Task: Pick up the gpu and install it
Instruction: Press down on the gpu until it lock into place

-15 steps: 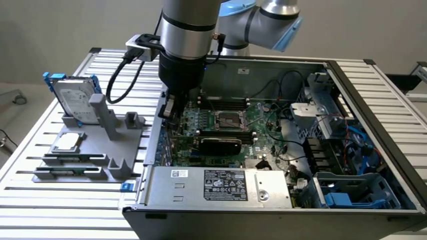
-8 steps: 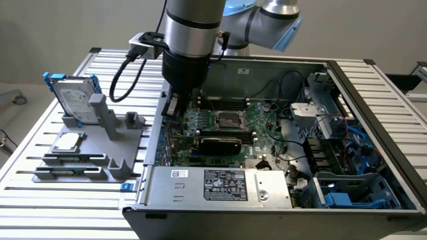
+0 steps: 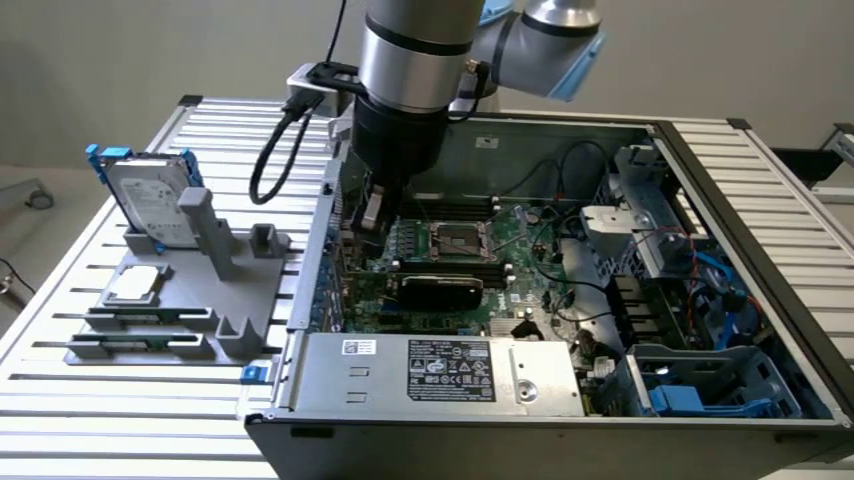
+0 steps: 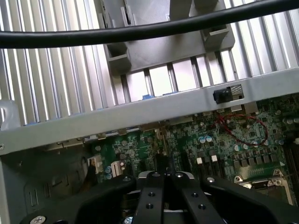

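Note:
The gpu (image 3: 441, 290), a small card with a black rounded shroud, lies across the green motherboard (image 3: 534, 262) inside the open computer case, just in front of the CPU socket (image 3: 461, 240). My gripper (image 3: 374, 215) hangs inside the case close to its wall on the exterior view's left, behind and to the left of the gpu and apart from it. In the wrist view my gripper (image 4: 163, 179) is shut, its black fingers (image 4: 150, 196) pressed together with nothing between them, above the motherboard (image 4: 219, 140) and near the silver case wall (image 4: 140, 112).
Outside the case on the exterior view's left, a grey fixture (image 3: 220, 300) holds a silver hard drive in a blue frame (image 3: 147, 195), a square CPU chip (image 3: 134, 285) and memory sticks (image 3: 144, 318). A power supply (image 3: 434, 370) fills the case's front. A black cable (image 4: 140, 32) crosses the wrist view.

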`<state>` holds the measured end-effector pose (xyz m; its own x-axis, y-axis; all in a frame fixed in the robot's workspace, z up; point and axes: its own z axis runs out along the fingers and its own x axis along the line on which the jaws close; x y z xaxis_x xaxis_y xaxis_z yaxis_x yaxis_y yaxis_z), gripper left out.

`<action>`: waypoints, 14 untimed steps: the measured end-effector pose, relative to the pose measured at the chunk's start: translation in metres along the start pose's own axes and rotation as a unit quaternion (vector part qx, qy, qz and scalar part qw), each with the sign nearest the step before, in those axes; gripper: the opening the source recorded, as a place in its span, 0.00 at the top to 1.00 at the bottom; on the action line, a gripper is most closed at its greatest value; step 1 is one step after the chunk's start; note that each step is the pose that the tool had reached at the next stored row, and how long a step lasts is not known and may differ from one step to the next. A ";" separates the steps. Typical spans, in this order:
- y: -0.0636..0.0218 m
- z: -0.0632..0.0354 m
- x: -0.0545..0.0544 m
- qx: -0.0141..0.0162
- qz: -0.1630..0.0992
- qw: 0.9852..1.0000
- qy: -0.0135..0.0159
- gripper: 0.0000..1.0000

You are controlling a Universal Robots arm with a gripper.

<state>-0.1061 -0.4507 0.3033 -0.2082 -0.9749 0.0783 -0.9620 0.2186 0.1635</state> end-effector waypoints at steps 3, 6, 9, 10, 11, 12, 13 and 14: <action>-0.0092 -0.0017 -0.002 0.000 -0.001 1.000 0.000 0.89; -0.0179 -0.0033 -0.004 0.000 -0.001 1.000 0.000 0.89; -0.0242 -0.0046 -0.005 0.000 -0.002 1.000 0.000 0.89; -0.0243 -0.0046 -0.005 0.000 -0.002 1.000 0.000 0.89; -0.0243 -0.0046 -0.005 0.000 -0.002 1.000 0.000 0.89; -0.0243 -0.0046 -0.005 0.000 -0.002 1.000 0.000 0.89; -0.0244 -0.0046 -0.005 0.000 -0.002 1.000 0.000 0.89; -0.0244 -0.0046 -0.005 0.000 -0.002 1.000 0.000 0.89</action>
<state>-0.0807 -0.4507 0.3034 -0.2042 -0.9758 0.0784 -0.9627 0.2146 0.1646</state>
